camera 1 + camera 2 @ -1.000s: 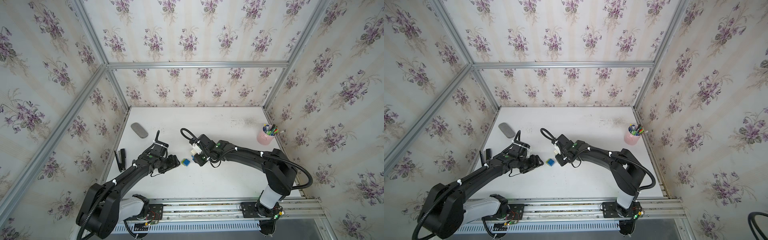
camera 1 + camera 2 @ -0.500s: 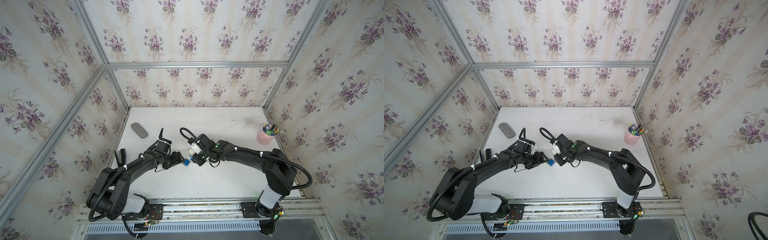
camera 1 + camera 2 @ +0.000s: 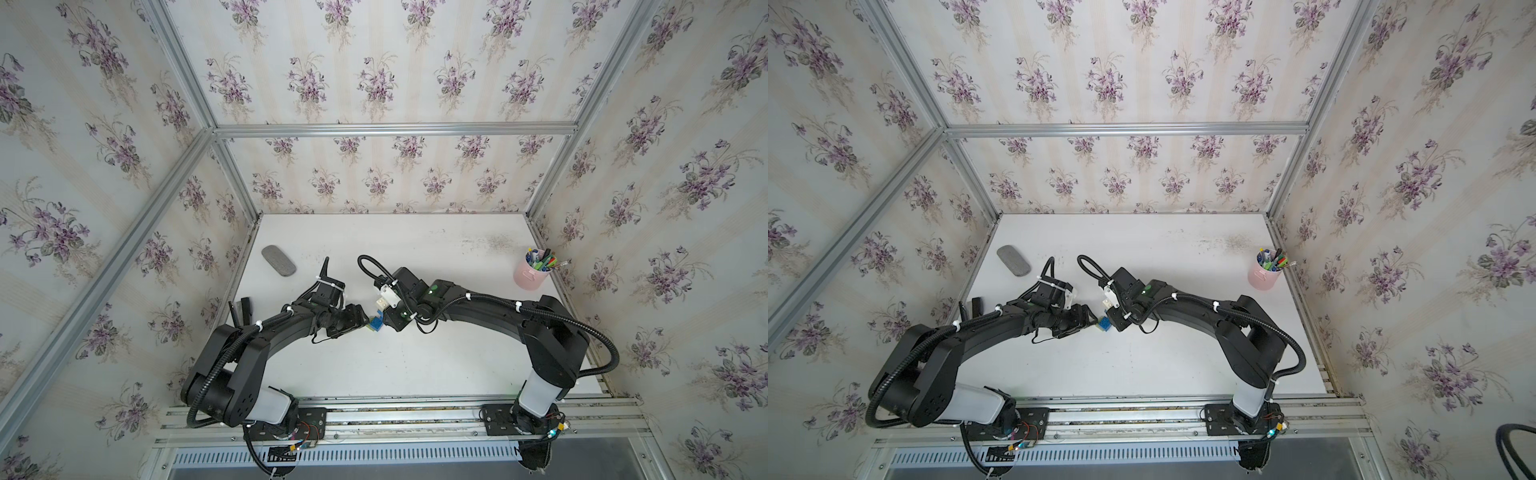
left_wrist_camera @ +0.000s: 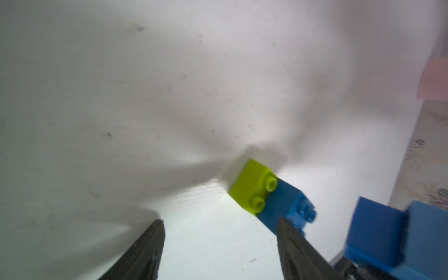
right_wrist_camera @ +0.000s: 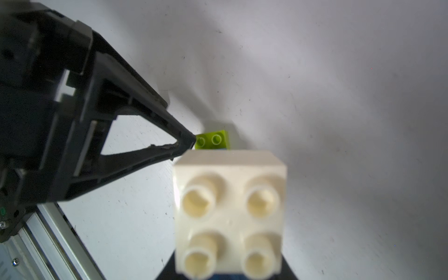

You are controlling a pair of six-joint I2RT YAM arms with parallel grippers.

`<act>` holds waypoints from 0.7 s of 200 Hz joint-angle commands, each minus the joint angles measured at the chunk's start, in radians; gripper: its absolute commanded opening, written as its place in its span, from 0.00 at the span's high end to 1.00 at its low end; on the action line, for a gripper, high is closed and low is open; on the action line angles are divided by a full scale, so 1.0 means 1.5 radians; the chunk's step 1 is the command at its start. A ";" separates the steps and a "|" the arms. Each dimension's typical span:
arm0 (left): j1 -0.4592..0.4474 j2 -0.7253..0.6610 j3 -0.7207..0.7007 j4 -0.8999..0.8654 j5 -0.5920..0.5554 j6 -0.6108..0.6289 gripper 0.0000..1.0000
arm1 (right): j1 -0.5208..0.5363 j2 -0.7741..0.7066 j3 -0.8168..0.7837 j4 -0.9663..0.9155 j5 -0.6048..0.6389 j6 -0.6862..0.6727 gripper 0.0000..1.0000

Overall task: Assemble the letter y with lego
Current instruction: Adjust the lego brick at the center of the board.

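Starting at the near edge, a metal rail [image 3: 395,413] carries both arm bases, and the white table [image 3: 415,365] stretches away from it. Both arms lean in over the middle of the table, and their tips almost meet. Between them a brick pair [image 3: 1101,326] lies on the table: a lime green brick [image 3: 368,329] set against a blue brick [image 3: 376,324]. Its long axis runs left to right on a slight slant. The green end is nearer and points at the left gripper [image 3: 362,321]; the blue end is farther and points at the right gripper [image 3: 384,320]. The green brick's two studs face the right wrist camera. The left gripper's fingers [image 4: 148,252] stand spread, with bare table between them and nothing held. In the left wrist view one finger crosses in front of the pair's blue end. In the right wrist view a fingertip [image 5: 185,141] sits right at the green brick, touching or just short of it; I cannot tell which. The right gripper is closed on a brick stack [image 4: 373,232], just beside the pair's blue end but apart from it. The stack's white brick [image 5: 230,213] turns its four studs toward the wrist camera, with blue showing below it. Farther off, a black object [image 3: 243,309] lies at the table's left edge. Beyond it is a grey oval pad [image 3: 278,260], and at the far right a pink cup [image 3: 532,277] of pens.
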 commanded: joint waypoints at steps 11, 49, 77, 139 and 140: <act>0.000 0.006 -0.008 -0.034 -0.024 0.002 0.27 | 0.011 0.019 0.018 -0.011 0.000 -0.014 0.71; 0.000 0.000 -0.011 -0.034 -0.026 0.003 0.27 | 0.013 0.023 0.024 -0.015 0.011 -0.015 0.72; 0.000 -0.002 -0.009 -0.036 -0.021 0.002 0.27 | 0.012 0.014 0.023 -0.016 0.014 -0.017 0.72; -0.003 -0.074 -0.002 -0.035 0.020 0.003 0.20 | 0.009 -0.005 0.003 -0.006 0.033 -0.008 0.71; -0.002 -0.074 -0.001 -0.035 0.021 0.004 0.20 | 0.009 -0.005 0.002 -0.006 0.033 -0.008 0.71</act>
